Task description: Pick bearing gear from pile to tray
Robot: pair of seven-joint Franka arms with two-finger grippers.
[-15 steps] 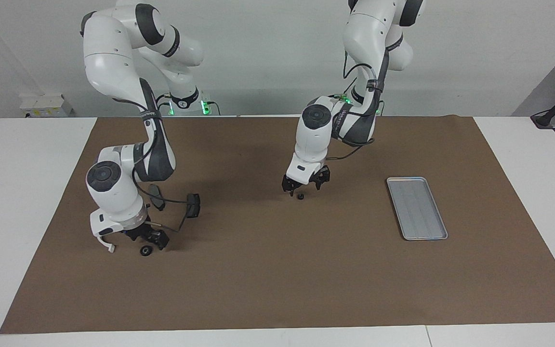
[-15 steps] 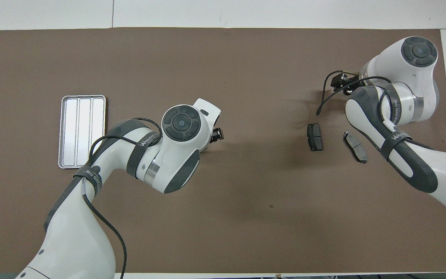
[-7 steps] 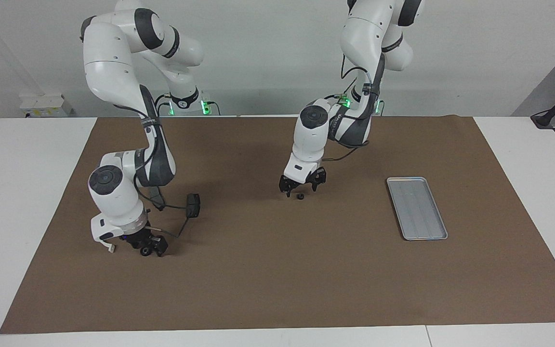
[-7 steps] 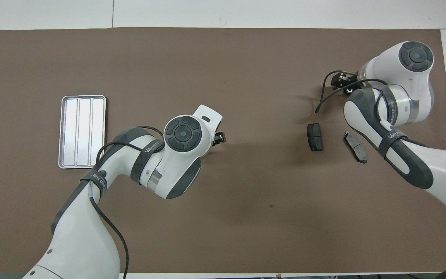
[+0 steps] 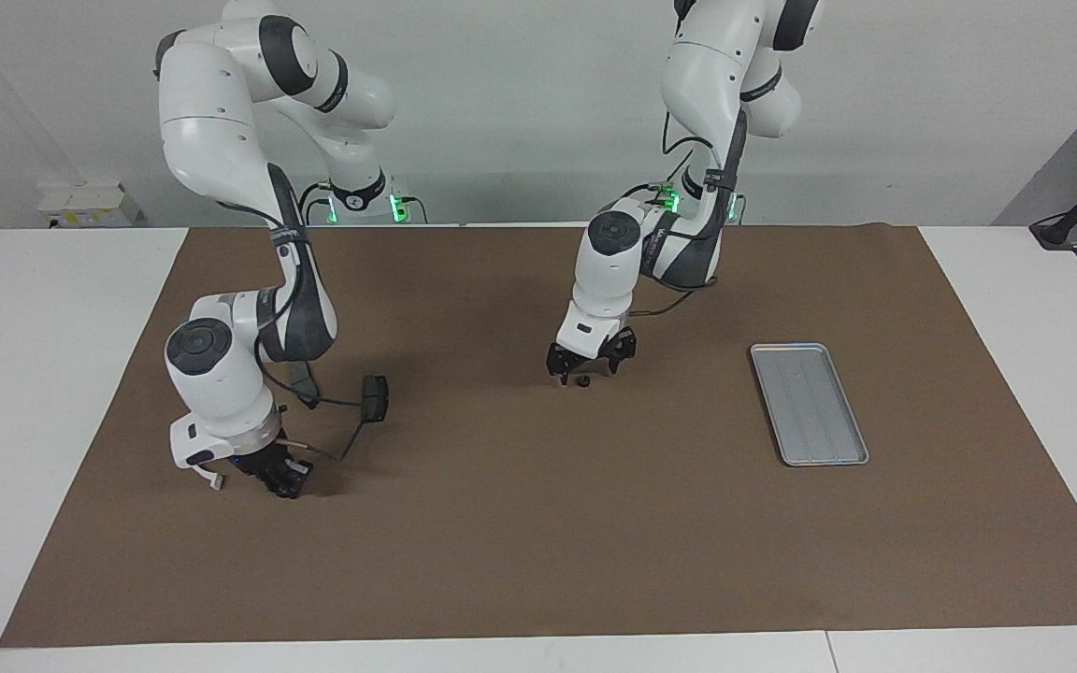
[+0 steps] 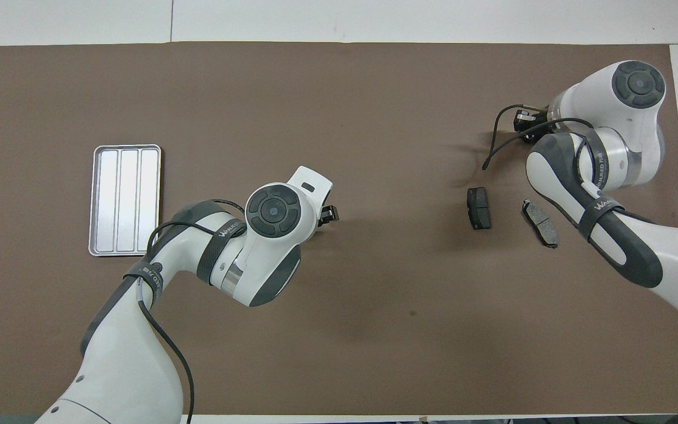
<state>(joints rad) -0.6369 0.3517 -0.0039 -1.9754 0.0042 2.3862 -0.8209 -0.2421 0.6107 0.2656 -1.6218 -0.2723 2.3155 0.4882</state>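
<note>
The silver tray lies empty toward the left arm's end of the mat; it also shows in the overhead view. My left gripper is open and low over the middle of the mat. A tiny black round piece lies on the mat between its fingers. My right gripper is down at the mat toward the right arm's end, farther from the robots than the two brake pads. No round piece shows apart from its dark tips. I cannot pick out a white bracket.
A brown mat covers the table, with white table edge around it. A black cable loops from the right wrist above the mat near the brake pads.
The right gripper has closed in over the small black ring that lay beside its tips; the ring no longer shows apart. The left gripper has sunk slightly around the tiny black piece.
</note>
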